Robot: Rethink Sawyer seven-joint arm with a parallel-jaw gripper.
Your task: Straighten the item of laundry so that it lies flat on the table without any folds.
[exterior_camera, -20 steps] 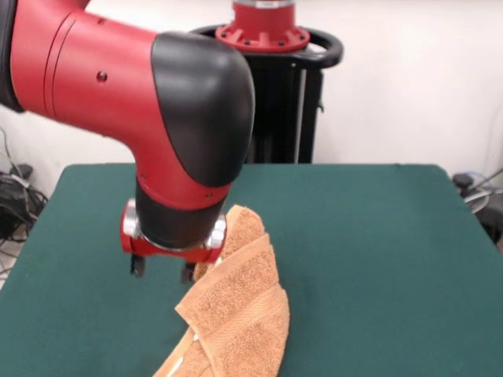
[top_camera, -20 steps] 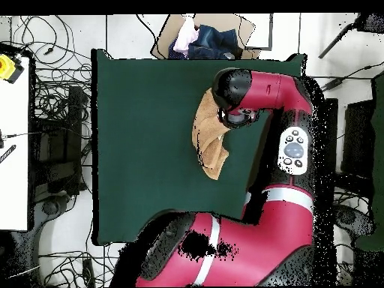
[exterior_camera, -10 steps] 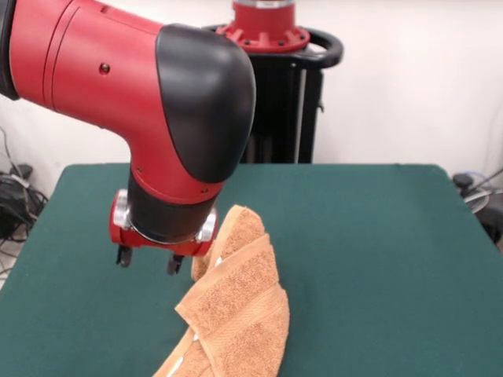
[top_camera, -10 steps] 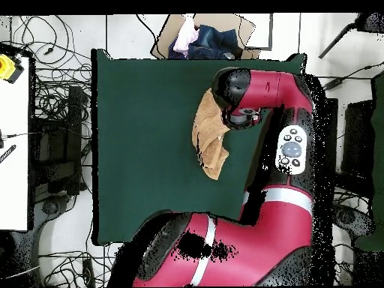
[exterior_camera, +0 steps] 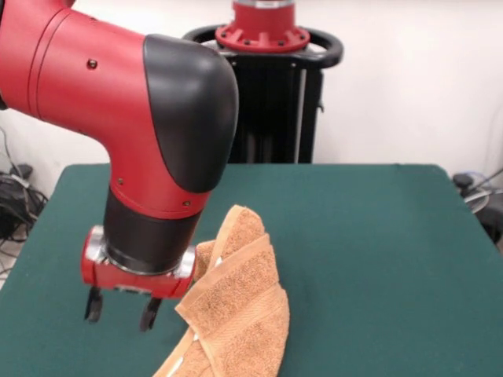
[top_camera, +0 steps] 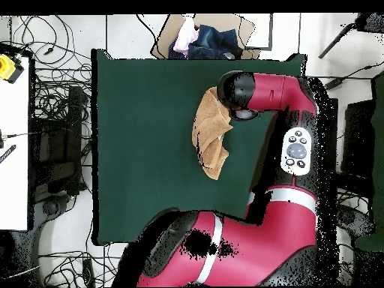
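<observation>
On the green worktop [exterior_camera: 377,236] I see the towel [exterior_camera: 236,298] lying bunched and folded over itself in a long ridge, its lower end running off the bottom edge of my front view (from overhead [top_camera: 210,135] it sits toward the far side of the worktop, partly under the arm's wrist). Just beside it, on the left in the front view, my pincer [exterior_camera: 118,308] hangs low over the bare felt with its two dark fingers [exterior_camera: 94,305] spread apart and nothing between them, clear of the cloth. From overhead the pincer itself is hidden beneath the arm [top_camera: 262,94].
</observation>
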